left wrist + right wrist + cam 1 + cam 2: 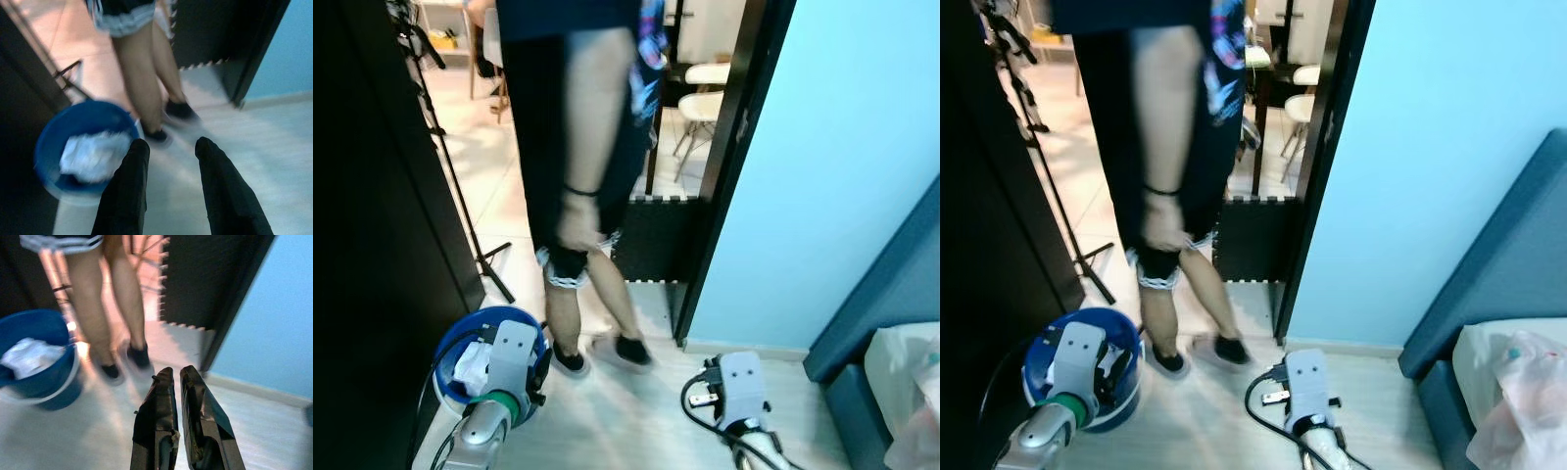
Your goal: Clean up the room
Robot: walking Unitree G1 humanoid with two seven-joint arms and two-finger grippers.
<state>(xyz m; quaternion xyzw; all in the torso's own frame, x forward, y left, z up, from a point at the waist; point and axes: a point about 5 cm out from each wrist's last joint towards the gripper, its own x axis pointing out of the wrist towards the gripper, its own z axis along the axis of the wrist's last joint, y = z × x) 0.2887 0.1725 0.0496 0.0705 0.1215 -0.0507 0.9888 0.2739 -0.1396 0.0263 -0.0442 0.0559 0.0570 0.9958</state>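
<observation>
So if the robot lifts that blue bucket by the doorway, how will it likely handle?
The blue bucket looks like rigid plastic, so it should keep its shape. It holds only crumpled white stuff, probably paper or cloth, so likely light. Its thin handle lies down along the rim; lifted there, it may swing or tilt.

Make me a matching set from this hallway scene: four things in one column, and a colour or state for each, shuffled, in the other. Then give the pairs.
Things:
1. bucket
2. left gripper
3. right gripper
4. wall

Colour or state:
A. fingers close together, holding nothing
B. light blue
C. dark blue, with white crumpled stuff inside
D. fingers spread apart, holding nothing

Pairs: 1-C, 2-D, 3-A, 4-B
</observation>
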